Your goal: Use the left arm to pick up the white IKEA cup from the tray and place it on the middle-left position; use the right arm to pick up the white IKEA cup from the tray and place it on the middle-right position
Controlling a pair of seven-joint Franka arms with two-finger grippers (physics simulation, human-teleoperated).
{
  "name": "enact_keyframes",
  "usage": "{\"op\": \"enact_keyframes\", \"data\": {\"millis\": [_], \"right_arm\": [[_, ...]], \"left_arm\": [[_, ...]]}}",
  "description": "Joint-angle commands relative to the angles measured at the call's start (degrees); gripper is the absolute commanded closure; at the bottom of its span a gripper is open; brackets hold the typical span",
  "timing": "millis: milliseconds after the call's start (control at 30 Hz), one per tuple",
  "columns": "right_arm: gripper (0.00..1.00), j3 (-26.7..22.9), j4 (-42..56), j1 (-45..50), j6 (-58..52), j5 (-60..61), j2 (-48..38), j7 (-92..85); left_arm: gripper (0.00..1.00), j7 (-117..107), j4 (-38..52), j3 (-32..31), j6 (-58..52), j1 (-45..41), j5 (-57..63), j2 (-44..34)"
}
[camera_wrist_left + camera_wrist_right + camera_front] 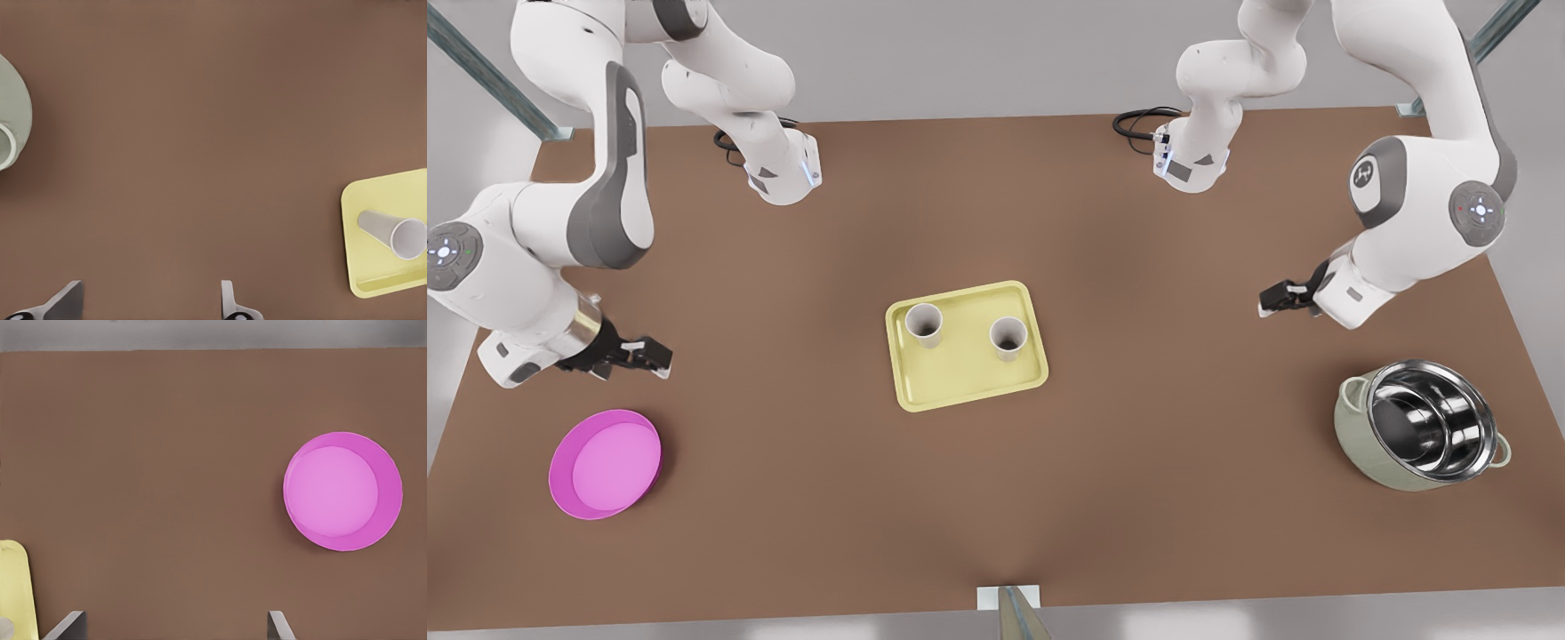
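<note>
Status entry — neither placement done; both cups remain on the tray.

Tray (966,345): yellow, near the centre of the brown table (996,498), holding both items.
Cup A (925,324): white, upright, in the tray's half toward the front view's left.
Cup B (1008,338): white, upright, in the half toward the front view's right, apart from cup A.

Left gripper (1272,299): on the front view's right, matched by its wrist camera looking over the green pot (12,123) and one tray end. It hovers over bare table, well apart from the tray. Jaws spread, nothing between them.
Right gripper (656,356): on the front view's left, matched by the pink bowl (343,491) in its wrist view. It hovers near that bowl, well apart from the tray. Jaws spread, empty.

Other stock: the pot with its steel insert near the table's edge on the front view's right — untouched.

Outstanding, by judgement: everything. Each arm has to reach the tray, grasp a cup, lift it, and set it on the middle-left and middle-right spots.
</note>
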Motion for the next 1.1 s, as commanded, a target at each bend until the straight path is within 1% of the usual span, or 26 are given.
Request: {"op": "enact_keyframes", "data": {"millis": [0,33,67,133,167,200,233,267,333,367,400,433,467,500,533,567,600,633,700,733,767,833,900,933,1033,1067], "right_arm": [[0.0,0.11,0.46,0.74,5.03,-0.08,0.57,2.41],[0.0,0.11,0.46,1.0,5.03,-0.08,0.57,2.5],[0.0,0.11,0.46,1.0,5.03,0.0,0.75,2.5],[0.0,0.11,0.46,1.0,5.03,0.01,1.27,2.15],[0.0,0.19,0.46,1.44,5.03,0.01,1.98,2.33],[0.0,0.19,0.46,2.32,5.03,-0.08,2.24,2.5],[0.0,0.19,0.46,2.5,5.03,0.01,2.33,2.15],[0.0,0.19,0.37,5.47,4.68,0.36,2.86,2.06],[0.0,1.51,0.46,12.16,4.68,0.53,4.35,2.33],[0.0,1.86,0.37,13.57,4.41,0.62,4.61,2.33],[0.0,3.88,0.46,14.36,4.41,0.44,7.08,1.71],[0.0,6.43,0.37,14.36,4.41,0.71,7.08,2.24],[0.0,8.45,0.37,14.45,5.2,2.55,7.69,2.15],[0.03,9.95,0.37,15.59,7.83,2.99,8.74,2.15],[0.0,9.95,0.02,16.82,9.16,2.99,9.8,1.89],[0.0,10.04,0.02,17.87,9.42,2.99,10.85,1.71],[0.0,10.13,-2.34,19.37,13.36,3.17,11.56,1.71],[0.0,10.3,-4.98,19.99,16.62,3.17,11.56,1.97],[0.0,10.57,-9.64,21.13,20.49,3.26,11.12,2.24],[0.0,11.09,-12.55,21.13,23.05,3.26,10.33,2.24],[0.0,11.36,-14.3,21.13,23.22,3.26,9.28,2.5],[0.0,11.36,-16.59,21.13,23.22,3.26,7.34,2.5],[0.0,11.36,-18.7,21.13,23.57,3.17,6.38,2.41],[0.0,11.44,-22.21,21.13,27.08,3.17,5.06,2.42],[0.0,12.15,-23.89,21.13,27.7,3.17,4.79,2.5],[0.0,12.32,-24.06,21.22,27.79,3.26,4.79,2.5]], "left_arm": [[0.0,-1.82,-0.35,-0.11,5.82,-0.19,-0.06,0.02],[0.0,-1.29,0.53,-0.2,6.08,-1.33,0.03,0.63],[0.0,-1.38,2.82,-0.2,5.9,-3.79,0.03,2.91],[0.0,-6.73,3.43,-0.2,6.52,-12.48,0.2,5.11],[0.0,-12.69,7.11,-0.2,6.52,-18.72,0.29,8.71],[0.0,-22.37,7.91,-0.2,6.87,-23.65,0.29,11.44],[0.0,-25.71,7.91,-0.2,9.33,-26.55,3.18,12.76],[0.0,-30.72,8.09,-0.2,9.77,-29.36,3.45,14.6],[0.0,-37.33,12.31,-0.2,10.74,-34.46,3.63,19.18],[0.0,-36.89,12.22,-0.2,10.83,-34.73,4.86,19.27],[0.0,-36.89,12.22,-0.11,10.83,-34.73,5.13,20.23],[0.0,-37.24,12.57,-0.11,11.44,-34.73,5.04,21.37],[0.0,-37.41,12.57,-0.11,14.86,-34.73,5.04,23.21],[0.0,-37.33,12.49,-0.11,15.4,-34.73,5.12,24.27],[0.0,-37.24,12.49,-0.02,17.58,-34.73,5.12,25.85],[0.0,-37.41,12.57,-0.02,20.48,-34.73,5.04,27.44],[0.0,-37.41,13.27,-0.11,23.39,-34.82,5.04,29.19],[0.0,-37.41,14.42,-0.11,23.39,-35.43,5.12,30.43],[0.0,-37.68,14.24,-0.02,23.39,-36.58,5.56,30.43],[0.0,-38.55,13.63,-0.03,23.39,-37.98,8.02,30.34],[0.0,-38.56,12.05,-0.02,23.57,-38.16,8.11,29.81],[0.0,-37.94,4.32,-0.11,29.89,-38.34,8.9,25.69],[0.0,-38.03,2.99,-0.11,31.3,-38.78,8.9,25.59],[0.0,-37.94,2.38,-0.11,31.22,-38.86,8.9,25.42],[0.0,-37.94,2.03,-0.11,31.74,-39.48,9.52,26.74],[0.0,-38.03,1.94,-0.11,33.41,-39.48,9.7,27.61]]}}
